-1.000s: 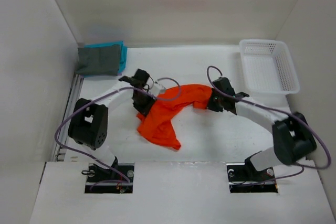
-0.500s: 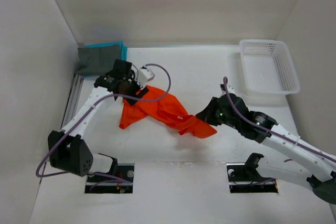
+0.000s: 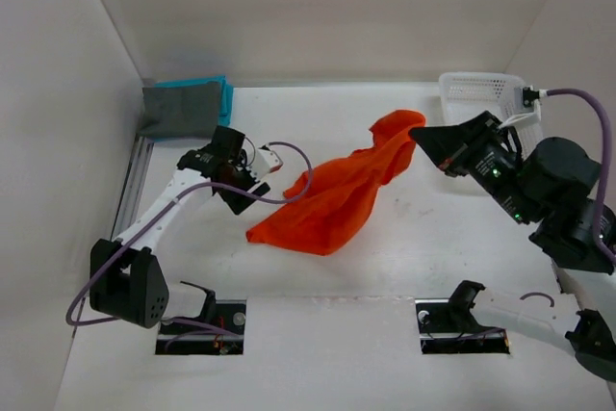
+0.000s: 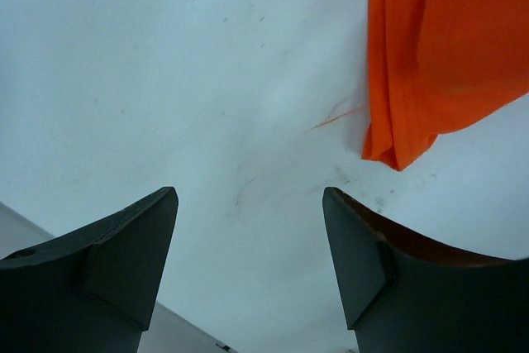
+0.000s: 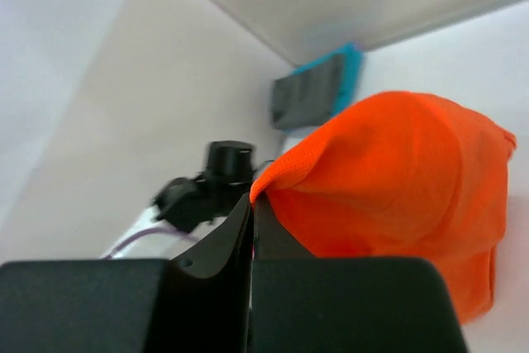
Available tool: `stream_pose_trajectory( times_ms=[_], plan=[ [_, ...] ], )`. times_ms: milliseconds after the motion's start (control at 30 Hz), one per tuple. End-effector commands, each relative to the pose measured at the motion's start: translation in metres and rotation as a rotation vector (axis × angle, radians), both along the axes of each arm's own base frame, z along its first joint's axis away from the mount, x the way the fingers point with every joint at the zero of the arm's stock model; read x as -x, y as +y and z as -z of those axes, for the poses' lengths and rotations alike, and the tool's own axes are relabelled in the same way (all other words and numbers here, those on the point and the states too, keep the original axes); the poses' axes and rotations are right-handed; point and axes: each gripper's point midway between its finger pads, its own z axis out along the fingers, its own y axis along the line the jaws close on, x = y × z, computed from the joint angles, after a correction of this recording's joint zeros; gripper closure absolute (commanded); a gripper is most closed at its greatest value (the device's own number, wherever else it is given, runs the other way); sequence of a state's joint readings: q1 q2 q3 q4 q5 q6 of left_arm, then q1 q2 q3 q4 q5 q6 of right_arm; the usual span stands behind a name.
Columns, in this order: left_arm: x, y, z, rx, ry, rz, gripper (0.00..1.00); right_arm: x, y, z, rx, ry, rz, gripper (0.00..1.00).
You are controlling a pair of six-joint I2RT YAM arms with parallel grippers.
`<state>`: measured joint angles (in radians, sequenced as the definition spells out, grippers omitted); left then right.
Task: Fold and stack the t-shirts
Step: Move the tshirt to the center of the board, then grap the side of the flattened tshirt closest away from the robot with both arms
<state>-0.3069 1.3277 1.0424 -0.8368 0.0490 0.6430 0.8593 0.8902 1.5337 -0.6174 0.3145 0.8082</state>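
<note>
The orange t-shirt [image 3: 342, 194] hangs stretched from my raised right gripper [image 3: 416, 134] down to the table, its lower end lying at the centre. The right gripper [image 5: 251, 202] is shut on an upper edge of the orange shirt [image 5: 397, 171]. My left gripper [image 3: 241, 201] is open and empty just above the table, left of the shirt's low end; the shirt's edge [image 4: 438, 47] shows at the upper right of its view. A folded dark grey shirt [image 3: 180, 110] lies on a teal one [image 3: 224, 93] at the back left. The lavender shirt is out of view.
A white mesh basket [image 3: 493, 120] stands at the back right, partly behind the right arm. White walls close in the left, back and right sides. A metal rail [image 3: 133, 180] runs along the left edge of the table.
The right gripper has lifted the orange shirt up and to the back right. The left gripper has let go of the shirt and now sits open beside it.
</note>
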Motion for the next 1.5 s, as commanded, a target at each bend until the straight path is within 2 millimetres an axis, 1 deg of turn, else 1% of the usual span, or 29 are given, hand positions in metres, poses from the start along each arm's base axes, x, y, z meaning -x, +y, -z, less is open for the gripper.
stream_pose_trajectory(
  times_ms=[0, 67, 167, 233, 300, 367, 433, 533, 667, 767, 867, 900, 967, 1000, 1067, 1133, 1200, 1233, 1267, 1333, 1400, 1467],
  plan=[
    [0.002, -0.045, -0.004, 0.122, -0.009, 0.104, 0.30, -0.020, 0.000, 0.068, 0.159, 0.134, 0.052, 1.00],
    [0.016, -0.071, 0.002, 0.168, 0.026, 0.165, 0.30, -0.021, -0.001, 0.082, 0.170, 0.156, 0.054, 1.00],
    [0.033, -0.107, 0.008, 0.235, 0.050, 0.243, 0.30, -0.022, -0.016, 0.096, 0.185, 0.183, 0.094, 1.00],
    [0.040, -0.127, 0.013, 0.262, 0.031, 0.295, 0.30, -0.022, -0.024, 0.105, 0.191, 0.201, 0.117, 1.00],
    [0.048, -0.144, 0.019, 0.268, 0.016, 0.352, 0.30, -0.020, -0.030, 0.114, 0.188, 0.219, 0.126, 1.00],
    [0.061, -0.154, 0.028, 0.242, 0.024, 0.427, 0.30, -0.017, -0.033, 0.123, 0.180, 0.238, 0.125, 1.00],
    [0.073, -0.155, 0.039, 0.193, 0.036, 0.493, 0.31, -0.015, -0.034, 0.126, 0.171, 0.246, 0.125, 1.00],
    [0.083, -0.147, 0.052, 0.121, 0.028, 0.572, 0.31, -0.013, -0.035, 0.130, 0.163, 0.255, 0.127, 1.00],
    [0.079, -0.139, 0.066, 0.066, 0.031, 0.578, 0.31, -0.012, -0.034, 0.137, 0.163, 0.272, 0.127, 1.00],
    [0.081, -0.137, 0.080, 0.038, 0.089, 0.568, 0.35, -0.013, -0.035, 0.138, 0.152, 0.274, 0.135, 1.00],
    [0.084, -0.139, 0.090, 0.024, 0.131, 0.566, 0.46, -0.011, -0.036, 0.138, 0.148, 0.274, 0.137, 1.00],
    [0.084, -0.141, 0.091, 0.023, 0.136, 0.563, 0.53, -0.011, -0.037, 0.137, 0.145, 0.272, 0.137, 1.00],
    [0.081, -0.143, 0.090, 0.025, 0.130, 0.550, 0.72, -0.009, -0.038, 0.137, 0.144, 0.271, 0.138, 1.00],
    [0.079, -0.145, 0.088, 0.031, 0.121, 0.539, 0.80, -0.009, -0.039, 0.138, 0.142, 0.272, 0.138, 1.00],
    [0.074, -0.145, 0.080, 0.045, 0.105, 0.522, 0.88, -0.008, -0.038, 0.143, 0.148, 0.282, 0.138, 1.00],
    [0.064, -0.145, 0.065, 0.066, 0.058, 0.497, 0.92, -0.009, -0.037, 0.153, 0.166, 0.298, 0.132, 1.00],
    [0.047, -0.141, 0.044, 0.088, -0.010, 0.459, 0.92, -0.014, -0.036, 0.163, 0.194, 0.317, 0.135, 1.00],
    [0.037, -0.139, 0.031, 0.103, -0.045, 0.438, 0.92, -0.020, -0.036, 0.169, 0.226, 0.325, 0.140, 1.00],
    [0.026, -0.136, 0.019, 0.118, -0.076, 0.415, 0.92, -0.026, -0.036, 0.171, 0.250, 0.326, 0.145, 1.00],
    [0.004, -0.127, -0.007, 0.145, -0.123, 0.370, 0.89, -0.044, -0.039, 0.172, 0.311, 0.326, 0.154, 1.00],
    [-0.014, -0.118, -0.027, 0.166, -0.152, 0.341, 0.90, -0.066, -0.041, 0.162, 0.338, 0.310, 0.159, 1.00],
    [-0.034, -0.112, -0.046, 0.189, -0.195, 0.309, 0.94, -0.087, -0.039, 0.143, 0.332, 0.266, 0.155, 1.00]
  ],
)
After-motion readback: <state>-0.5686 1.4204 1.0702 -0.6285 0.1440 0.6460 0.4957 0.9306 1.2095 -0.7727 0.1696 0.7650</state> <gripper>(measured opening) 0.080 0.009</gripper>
